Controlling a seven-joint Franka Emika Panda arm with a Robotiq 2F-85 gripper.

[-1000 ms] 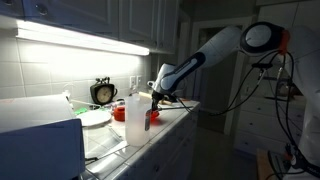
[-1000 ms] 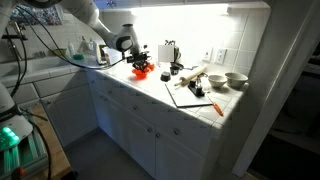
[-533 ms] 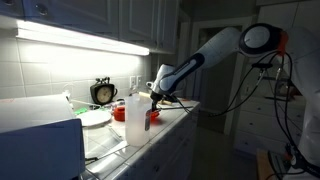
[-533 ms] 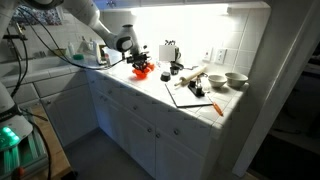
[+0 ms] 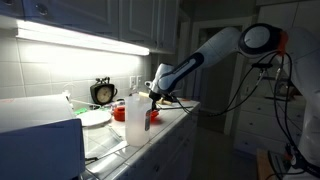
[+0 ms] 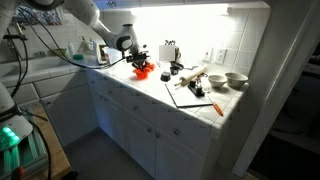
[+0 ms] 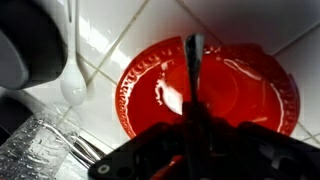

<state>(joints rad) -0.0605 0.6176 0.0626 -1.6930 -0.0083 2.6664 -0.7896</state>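
From the wrist view, I saw the gripper [image 7: 195, 140] clenched on one thin dark stick [image 7: 193, 70], which reached out over the single red bowl [image 7: 250, 95] right below it. One white spoon [image 7: 73, 88] lay just beside that bowl on the tiles. In an exterior view the red bowl sat under the gripper on the counter [image 6: 135, 88], not far from its front edge. Two pale bowls [image 6: 217, 83] stood well apart from it at the counter's far end.
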